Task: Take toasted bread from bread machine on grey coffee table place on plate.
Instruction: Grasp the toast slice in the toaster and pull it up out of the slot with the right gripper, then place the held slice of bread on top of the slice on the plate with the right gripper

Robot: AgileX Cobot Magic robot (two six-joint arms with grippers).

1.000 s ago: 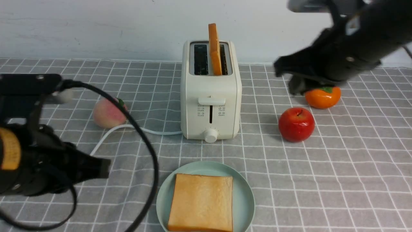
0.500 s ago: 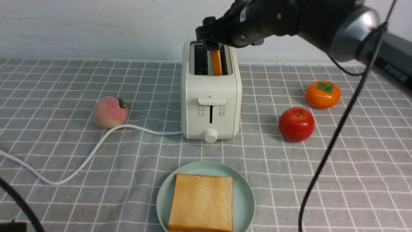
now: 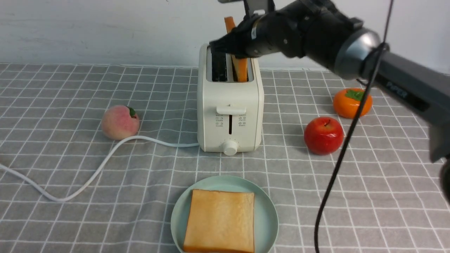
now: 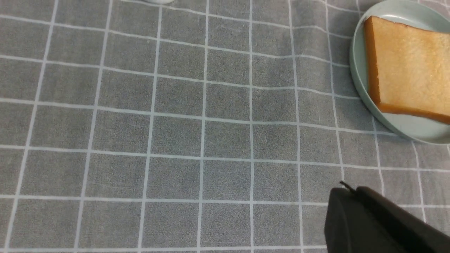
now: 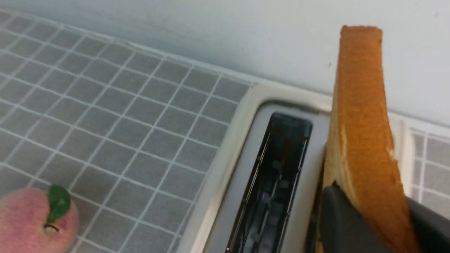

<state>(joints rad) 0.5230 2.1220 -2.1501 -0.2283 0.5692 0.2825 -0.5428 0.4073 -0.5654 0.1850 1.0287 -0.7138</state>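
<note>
The right claw (image 3: 232, 52) is clamped on the second slice (image 5: 362, 105) of toasted bread, fingers pressed to both faces. The slice stands on edge, its foot in the right-hand slot of the bread machine (image 3: 230, 105), not yet lifted clear. The first slice (image 3: 219, 219) lies flat on the plate (image 3: 269, 211) on the grey tabletop (image 3: 369, 182), so roughly half the job appears done. The left claw (image 4: 351, 207), clenched and empty, hovers near the plate.

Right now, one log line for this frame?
phase: grasp | right gripper: shut on toast in bread machine, right slot | left gripper: shut | plate: one slice | next: lift
</note>
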